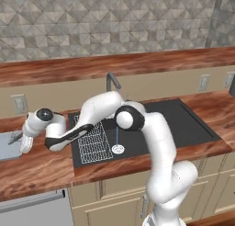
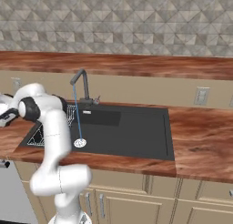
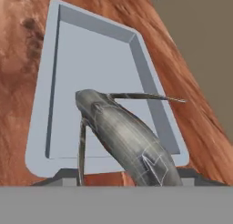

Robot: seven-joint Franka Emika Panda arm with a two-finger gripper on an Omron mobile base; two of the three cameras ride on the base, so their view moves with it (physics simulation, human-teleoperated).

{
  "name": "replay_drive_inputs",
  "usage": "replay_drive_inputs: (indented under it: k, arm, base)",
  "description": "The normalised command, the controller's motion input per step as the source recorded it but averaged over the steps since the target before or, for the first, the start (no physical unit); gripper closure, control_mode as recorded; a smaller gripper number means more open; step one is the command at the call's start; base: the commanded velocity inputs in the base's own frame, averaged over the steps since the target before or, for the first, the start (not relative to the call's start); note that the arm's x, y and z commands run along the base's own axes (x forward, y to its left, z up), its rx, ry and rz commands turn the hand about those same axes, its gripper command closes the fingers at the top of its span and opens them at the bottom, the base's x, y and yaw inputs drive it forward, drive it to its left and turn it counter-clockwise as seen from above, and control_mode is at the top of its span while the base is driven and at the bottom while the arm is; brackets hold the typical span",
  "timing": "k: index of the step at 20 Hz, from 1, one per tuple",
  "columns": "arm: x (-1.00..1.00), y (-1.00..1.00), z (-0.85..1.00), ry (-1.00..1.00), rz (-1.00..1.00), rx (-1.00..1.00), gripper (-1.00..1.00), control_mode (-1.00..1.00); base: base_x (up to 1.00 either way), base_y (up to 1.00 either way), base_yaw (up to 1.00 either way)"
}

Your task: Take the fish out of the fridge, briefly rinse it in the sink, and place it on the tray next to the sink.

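Observation:
My gripper [image 3: 129,175] is shut on the fish [image 3: 125,136], a slender silvery-grey body with dark mottling that sticks out forward between the fingertips. Right beneath it lies the pale grey-blue tray [image 3: 91,54] on the wooden counter. From the left base view the gripper [image 1: 19,141] hangs over the tray [image 1: 4,151] at the far left, left of the sink [image 1: 183,124]. A thin stream of water falls from the faucet [image 1: 112,81] onto the silver drain [image 1: 118,149]. The sink [image 2: 132,132] and faucet [image 2: 81,84] lie to the arm's right. The fridge is out of view.
A white wire rack [image 1: 93,142] lies in the sink's left part, under my forearm. Wall outlets [image 1: 19,103] sit on the beige backsplash. A grey dishwasher front [image 1: 34,210] stands below the counter on the left. Wooden counter [image 2: 200,136] stretches right of the sink.

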Motion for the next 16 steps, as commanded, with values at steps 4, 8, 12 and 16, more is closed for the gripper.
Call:
replay_drive_inputs:
  k: [4, 8, 12, 16]
  arm:
    - [0.81, 0.94, 0.83, -0.02, -0.03, 0.0, -1.0, -1.0]
    - [0.2, -0.05, 1.0, 0.16, -0.09, 0.06, -1.0, -1.0]
    - [-0.2, -0.73, 0.91, 0.25, -0.1, 0.09, -1.0, -1.0]
    - [-0.37, -1.0, 0.52, 0.23, -0.06, 0.0, -1.0, -1.0]
  base:
    - [0.0, 0.0, 0.0]
    - [0.0, 0.0, 0.0]
    - [0.0, 0.0, 0.0]
    - [0.0, 0.0, 0.0]
